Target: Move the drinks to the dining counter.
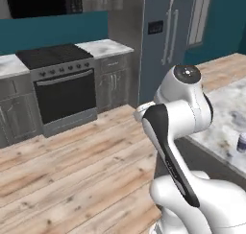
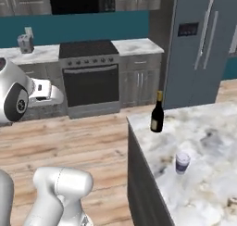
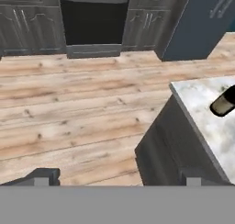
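Wine bottle (image 2: 157, 113) and lidded cup (image 2: 182, 162) stand on the dining counter (image 2: 203, 132); gripper (image 3: 117, 179) gapes empty over the floor, so fetching the remaining drink likely comes next

I see the dining counter (image 2: 203, 141) as a large island with a white-and-tan marbled top and dark grey sides. On it the wine bottle (image 2: 157, 113) stands upright near the corner closest to the oven side; it is dark, with a gold neck and a tan label. The lidded cup (image 2: 182, 163), white and purple, stands upright further along the top, well apart from the bottle. At the lower right edge of the right base view I notice a small object, possibly another drink, but I cannot tell.
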Tool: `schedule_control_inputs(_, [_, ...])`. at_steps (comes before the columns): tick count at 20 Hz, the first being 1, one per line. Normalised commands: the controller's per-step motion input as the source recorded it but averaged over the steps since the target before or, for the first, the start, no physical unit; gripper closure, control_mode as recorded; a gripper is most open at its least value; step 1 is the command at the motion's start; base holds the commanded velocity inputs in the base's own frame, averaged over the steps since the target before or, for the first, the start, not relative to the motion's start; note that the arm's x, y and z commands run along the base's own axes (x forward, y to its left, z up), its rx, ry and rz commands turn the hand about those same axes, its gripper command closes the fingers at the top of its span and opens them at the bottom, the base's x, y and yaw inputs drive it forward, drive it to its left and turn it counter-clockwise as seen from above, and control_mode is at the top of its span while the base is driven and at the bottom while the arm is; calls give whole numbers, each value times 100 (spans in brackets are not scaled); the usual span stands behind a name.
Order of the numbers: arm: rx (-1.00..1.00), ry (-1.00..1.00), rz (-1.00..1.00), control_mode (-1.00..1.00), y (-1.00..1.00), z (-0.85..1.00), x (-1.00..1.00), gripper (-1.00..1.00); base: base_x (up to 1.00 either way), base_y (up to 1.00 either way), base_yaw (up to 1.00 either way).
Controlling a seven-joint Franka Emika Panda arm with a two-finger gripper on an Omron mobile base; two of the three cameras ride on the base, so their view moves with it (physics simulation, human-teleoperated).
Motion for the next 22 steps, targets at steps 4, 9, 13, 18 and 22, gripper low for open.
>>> schedule_control_inputs(4, [0, 0, 0, 100, 0, 0, 0, -100, 0, 0, 100])
schedule_control_inputs(9, [0, 0, 0, 100, 0, 0, 0, -100, 0, 0, 100])
schedule_control_inputs(13, [0, 0, 0, 100, 0, 0, 0, -100, 0, 0, 100])
schedule_control_inputs(18, [0, 0, 0, 100, 0, 0, 0, -100, 0, 0, 100])
schedule_control_inputs(22, [0, 0, 0, 100, 0, 0, 0, -100, 2, 3, 98])
